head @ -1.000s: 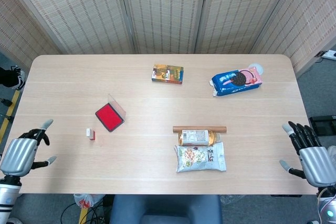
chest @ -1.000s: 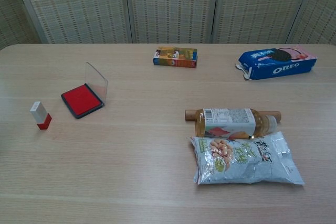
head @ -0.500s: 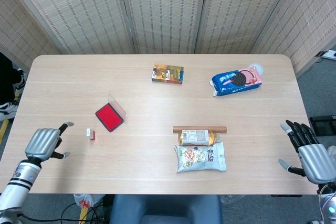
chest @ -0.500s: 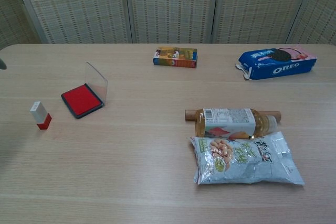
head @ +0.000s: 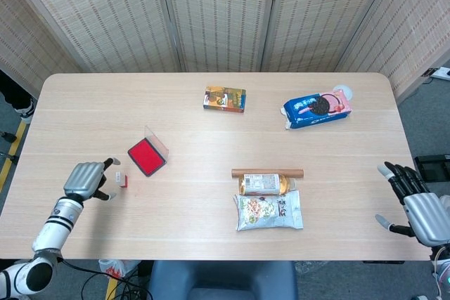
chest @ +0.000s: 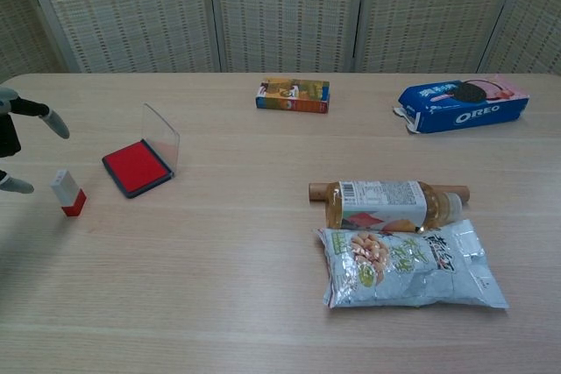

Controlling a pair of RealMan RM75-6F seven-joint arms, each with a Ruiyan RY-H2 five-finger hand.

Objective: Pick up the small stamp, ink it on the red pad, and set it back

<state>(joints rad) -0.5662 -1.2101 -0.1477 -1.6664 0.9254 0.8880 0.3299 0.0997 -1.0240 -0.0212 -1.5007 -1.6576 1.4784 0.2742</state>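
Standing upright on the table (head: 211,138) just to the right of the left hand (head: 86,179): the small stamp (head: 123,179), white body with a red end, not touched by anything. Hovering beside it with fingers (chest: 48,118) spread and nothing held, thumb and a fingertip pointing toward the stamp with a gap between them. Sitting a little farther right and beyond the stamp, close but apart: the red ink pad (head: 146,157), its clear lid (head: 157,141) standing open at the far edge.

Waiting well away at the opposite edge of the table: the right hand (head: 422,212), fingers apart and empty, seen only in the head view.

Lying between the two hands, nearer the middle of the table: a bottle of amber drink (head: 264,185) on its side, touching a brown stick (head: 267,172) on its far side and a silver snack bag (head: 268,211) on its near side. Resting far across the table from both hands: a small colourful box (head: 224,99), and to its right a blue Oreo packet (head: 316,108), apart from one another.
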